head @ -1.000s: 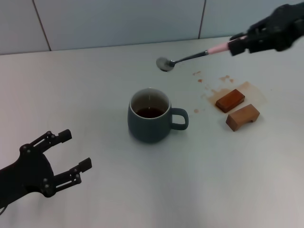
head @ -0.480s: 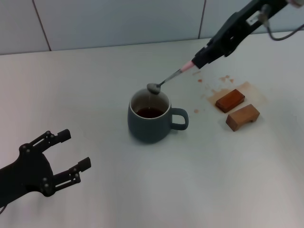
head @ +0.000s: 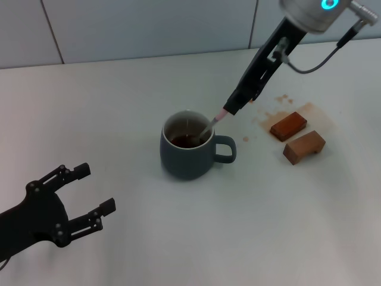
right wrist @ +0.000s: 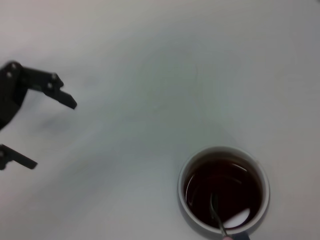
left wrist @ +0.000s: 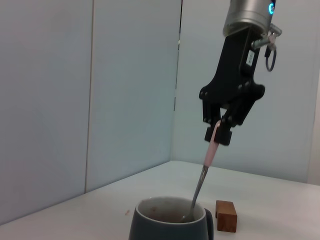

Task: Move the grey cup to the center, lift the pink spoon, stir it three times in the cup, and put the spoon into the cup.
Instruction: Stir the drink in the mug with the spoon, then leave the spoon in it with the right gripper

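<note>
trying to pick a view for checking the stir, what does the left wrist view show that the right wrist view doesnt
Only the left wrist view shows the right gripper shut on the pink spoon by its pink handle, the spoon leaning down into the cup, and one wooden block beside it.

Only the right wrist view looks straight down into the cup, showing the dark liquid with the spoon's bowl dipped in it, and the open left gripper off to the side over the table.

Both show the grey cup and the spoon's metal neck reaching inside it.
</note>
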You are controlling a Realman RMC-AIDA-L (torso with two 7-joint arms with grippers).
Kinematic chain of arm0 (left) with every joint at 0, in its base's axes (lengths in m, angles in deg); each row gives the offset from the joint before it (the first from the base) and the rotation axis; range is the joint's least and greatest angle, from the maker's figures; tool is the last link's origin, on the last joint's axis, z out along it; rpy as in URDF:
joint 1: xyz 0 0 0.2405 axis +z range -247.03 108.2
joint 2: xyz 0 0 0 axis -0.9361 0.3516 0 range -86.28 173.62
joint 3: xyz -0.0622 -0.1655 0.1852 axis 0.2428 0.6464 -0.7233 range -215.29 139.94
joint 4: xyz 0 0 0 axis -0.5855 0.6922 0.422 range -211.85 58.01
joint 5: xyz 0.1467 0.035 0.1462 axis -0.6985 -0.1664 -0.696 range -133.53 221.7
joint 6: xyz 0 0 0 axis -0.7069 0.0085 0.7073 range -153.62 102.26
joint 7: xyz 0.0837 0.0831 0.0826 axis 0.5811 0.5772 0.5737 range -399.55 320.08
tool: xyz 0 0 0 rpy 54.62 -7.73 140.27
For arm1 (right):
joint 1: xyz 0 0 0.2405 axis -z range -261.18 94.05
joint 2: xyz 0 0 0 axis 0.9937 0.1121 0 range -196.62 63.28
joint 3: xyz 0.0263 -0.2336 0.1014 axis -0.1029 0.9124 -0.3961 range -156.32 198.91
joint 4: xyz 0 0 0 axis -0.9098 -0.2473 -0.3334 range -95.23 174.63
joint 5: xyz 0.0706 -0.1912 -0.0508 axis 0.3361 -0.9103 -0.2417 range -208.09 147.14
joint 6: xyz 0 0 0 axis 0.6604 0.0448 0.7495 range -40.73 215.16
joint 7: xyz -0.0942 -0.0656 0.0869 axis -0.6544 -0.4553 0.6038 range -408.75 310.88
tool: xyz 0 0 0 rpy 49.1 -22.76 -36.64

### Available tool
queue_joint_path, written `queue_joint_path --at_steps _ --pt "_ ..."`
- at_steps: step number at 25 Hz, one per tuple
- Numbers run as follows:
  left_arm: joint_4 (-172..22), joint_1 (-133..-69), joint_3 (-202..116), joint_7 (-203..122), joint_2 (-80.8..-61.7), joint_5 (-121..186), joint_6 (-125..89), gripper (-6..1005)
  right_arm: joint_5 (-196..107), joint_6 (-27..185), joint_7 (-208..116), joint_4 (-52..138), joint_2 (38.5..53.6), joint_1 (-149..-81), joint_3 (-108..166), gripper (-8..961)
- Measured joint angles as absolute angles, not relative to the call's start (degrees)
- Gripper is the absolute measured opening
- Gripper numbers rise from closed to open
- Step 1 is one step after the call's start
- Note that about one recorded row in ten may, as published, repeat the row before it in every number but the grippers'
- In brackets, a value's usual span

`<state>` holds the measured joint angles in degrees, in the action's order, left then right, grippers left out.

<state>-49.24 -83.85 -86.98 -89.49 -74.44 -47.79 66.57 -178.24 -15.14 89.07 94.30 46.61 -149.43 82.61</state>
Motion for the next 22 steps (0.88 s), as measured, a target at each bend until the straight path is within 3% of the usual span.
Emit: queue_joint_path --at_steps 7,22 --pt "-49.24 -83.82 -86.98 -89.48 -74.52 -47.84 66.57 859 -179.50 -11.61 88.88 92.01 47.69 -151.33 84.52 115" --pt "-49.33 -83.83 -86.98 -89.57 -74.53 -47.84 66.60 860 -181.13 -9.16 88.58 88.45 48.03 -154.44 83.99 115"
